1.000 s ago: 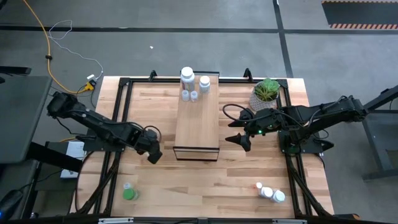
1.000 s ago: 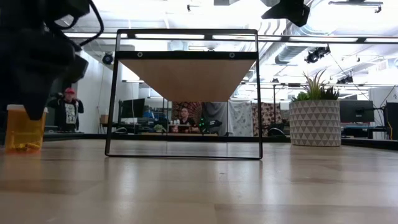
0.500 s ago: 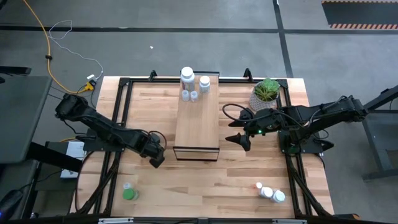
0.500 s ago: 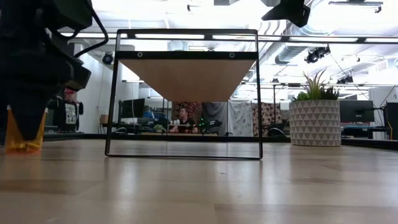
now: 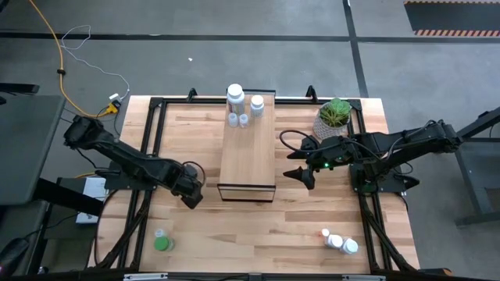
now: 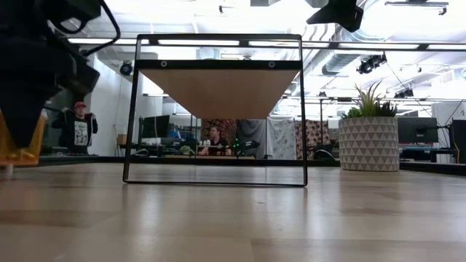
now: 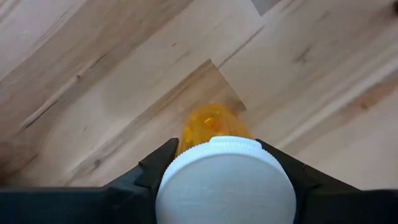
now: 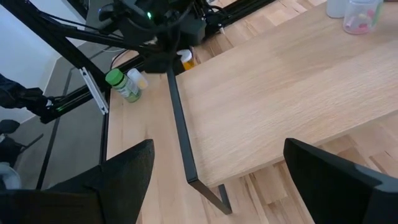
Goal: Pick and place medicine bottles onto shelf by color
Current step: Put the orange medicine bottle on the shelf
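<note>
1. From my remote station, I see the left gripper point(image 5: 190, 196) clamped on an orange translucent medicine bottle with a white ribbed cap point(image 7: 225, 186), fingers pressed against the bottle's two sides, just left of the shelf's near end

2. In the low view that orange bottle point(image 6: 16, 145) sits raised off the striped butcher-block tabletop point(image 6: 233, 218)

3. The long pale-wood shelf on its thin black frame point(image 5: 248, 148) carries four white and clear bottles point(image 5: 243, 105) at its far end

4. My right gripper point(image 5: 301, 176) hangs to the shelf's right with fingers spread wide, holding nothing

5. A green bottle point(image 5: 162, 241) stands near the table's front left; three white bottles point(image 5: 338, 241) cluster front right
</note>
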Controlling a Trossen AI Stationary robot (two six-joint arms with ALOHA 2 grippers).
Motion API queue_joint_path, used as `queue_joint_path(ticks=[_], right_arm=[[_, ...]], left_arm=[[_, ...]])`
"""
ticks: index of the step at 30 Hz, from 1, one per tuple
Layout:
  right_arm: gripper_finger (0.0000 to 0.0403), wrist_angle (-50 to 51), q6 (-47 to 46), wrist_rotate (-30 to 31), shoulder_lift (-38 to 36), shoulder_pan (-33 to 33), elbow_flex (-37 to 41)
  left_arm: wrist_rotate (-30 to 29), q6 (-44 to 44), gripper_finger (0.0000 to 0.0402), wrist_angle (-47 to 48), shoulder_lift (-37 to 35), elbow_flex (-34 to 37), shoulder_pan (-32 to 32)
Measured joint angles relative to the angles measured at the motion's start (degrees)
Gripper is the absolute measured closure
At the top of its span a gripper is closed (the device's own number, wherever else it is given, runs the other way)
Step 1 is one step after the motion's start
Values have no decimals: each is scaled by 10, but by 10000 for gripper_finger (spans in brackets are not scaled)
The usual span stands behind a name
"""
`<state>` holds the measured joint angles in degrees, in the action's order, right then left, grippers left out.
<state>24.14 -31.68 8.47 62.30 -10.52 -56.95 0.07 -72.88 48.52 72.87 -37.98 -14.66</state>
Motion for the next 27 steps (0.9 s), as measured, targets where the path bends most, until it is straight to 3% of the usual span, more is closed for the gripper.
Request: queue_joint_path(ticks=[5, 15, 21, 27], right_arm=[[54, 0, 2, 0, 0, 0, 0], [54, -11, -5, 0, 0, 0, 0], [54, -9, -10, 0, 0, 0, 0], [54, -13, -11, 0, 0, 0, 0]], left_arm=[[0, 9, 205, 64, -53, -28, 0], [-17, 103, 235, 196, -91, -189, 41], [-21, 202, 223, 231, -47, -319, 84], [-28, 346, 232, 288, 46, -459, 142]])
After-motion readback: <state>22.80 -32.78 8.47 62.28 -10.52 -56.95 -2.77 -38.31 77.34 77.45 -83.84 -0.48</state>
